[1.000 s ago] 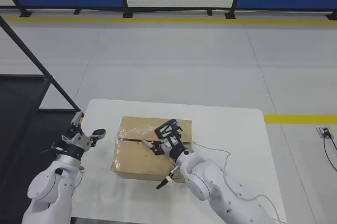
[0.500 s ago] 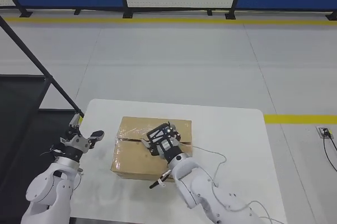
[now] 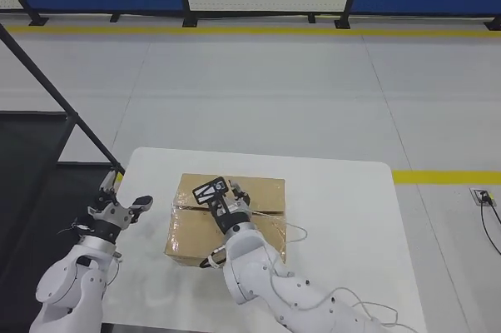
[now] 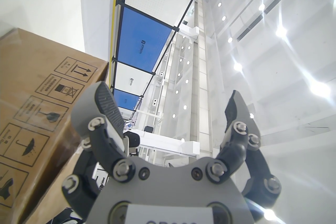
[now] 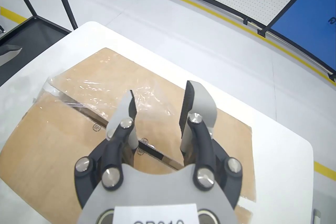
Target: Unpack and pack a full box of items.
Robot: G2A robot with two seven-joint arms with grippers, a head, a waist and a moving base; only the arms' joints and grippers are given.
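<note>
Since the full box (image 3: 263, 193) sits on the surface (image 3: 350, 216), probably heavy, stiff-walled and slick under clear tape (image 5: 105, 88), I judge its centre seam (image 5: 89, 116) the best hold, my right gripper (image 5: 160, 93) half open above it, my left gripper (image 4: 168, 93) spread beside.

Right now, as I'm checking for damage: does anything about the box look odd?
Yes. The clear tape over the box's top seam is wrinkled and loose, and a dark gap shows between the flaps. The half-open right gripper hangs above it.
</note>
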